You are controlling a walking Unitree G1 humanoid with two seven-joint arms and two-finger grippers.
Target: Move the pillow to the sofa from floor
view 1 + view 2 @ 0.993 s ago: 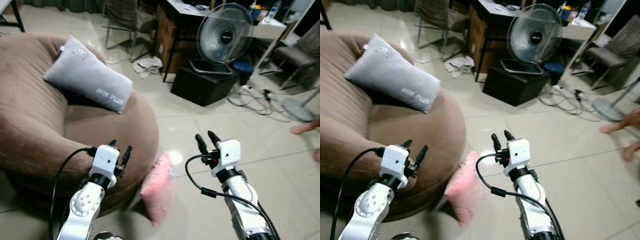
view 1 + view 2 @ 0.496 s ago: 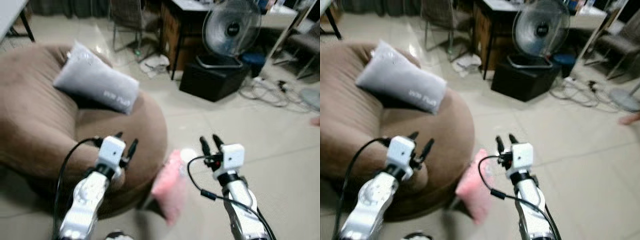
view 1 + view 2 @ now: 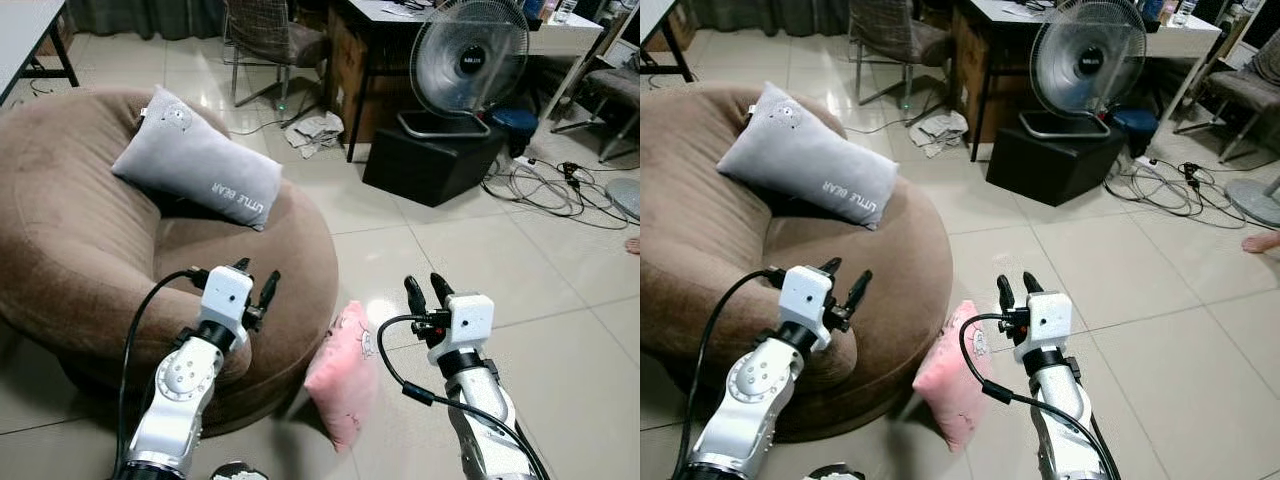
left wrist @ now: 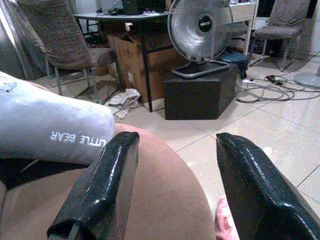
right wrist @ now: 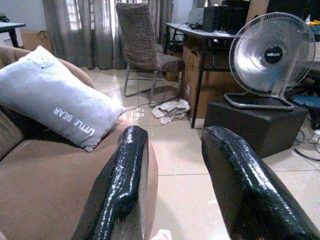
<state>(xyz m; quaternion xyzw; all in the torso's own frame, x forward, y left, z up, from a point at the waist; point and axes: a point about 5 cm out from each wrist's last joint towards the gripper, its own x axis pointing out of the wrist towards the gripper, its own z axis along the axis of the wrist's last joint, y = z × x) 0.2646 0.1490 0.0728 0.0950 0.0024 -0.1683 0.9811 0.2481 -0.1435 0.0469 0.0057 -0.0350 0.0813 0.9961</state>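
In the left eye view, a pink pillow (image 3: 343, 385) is seen propped on the floor (image 3: 560, 330) against the brown sofa (image 3: 70, 260), between both grippers. In the wrist views, the left gripper (image 4: 172, 187) and right gripper (image 5: 172, 192) are shown with fingers spread, nothing held.

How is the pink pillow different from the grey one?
The pink pillow stands on edge on the floor against the brown sofa; the grey pillow lies up on the sofa. The grey one looks larger and bears white lettering. Neither is held by a claw.
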